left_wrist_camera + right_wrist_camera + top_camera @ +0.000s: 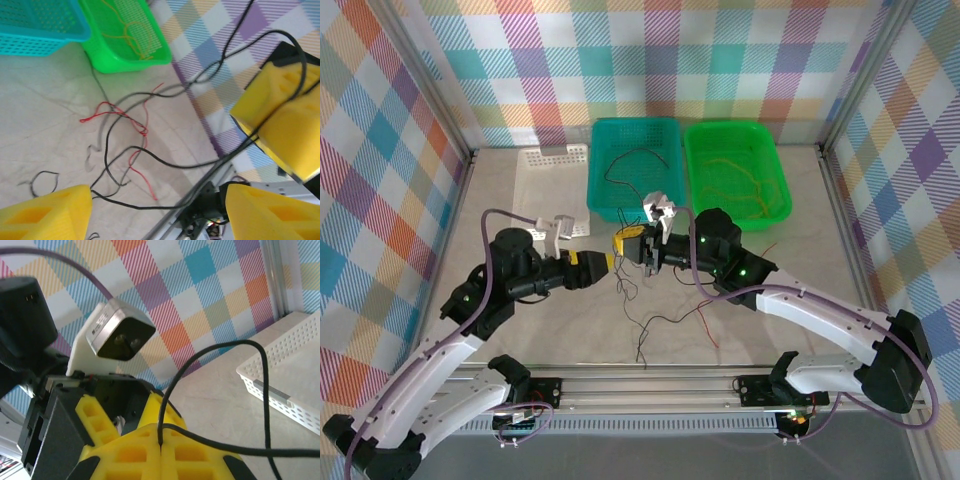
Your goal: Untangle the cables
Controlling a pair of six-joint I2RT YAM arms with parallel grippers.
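The pale counter sits inside plaid walls, with the two arms reaching in from its near edge and meeting close to the middle. At the far side stand a teal basket and, touching its right side, a green basket. A smaller white basket lies just left of the teal one. The left claw points right toward the right claw, and the two are almost touching. From the left wrist, the left claw stands wide, its yellow fingers well apart with nothing pinched between them. From the right wrist, the right claw is closed tight, with a black cable clamped at the seam of its yellow pads. That cable loops up and over in the air before dropping past the claw. The cables still tangled lie on the counter just in front of the claws, between them and the arm bases. They are thin dark strands crossing each other, with a red cable twisted through them. A dark cable rests inside the teal basket. Orange and yellow cables lie curled inside the green one. One more red strand lies on the counter near the green basket's front right corner.
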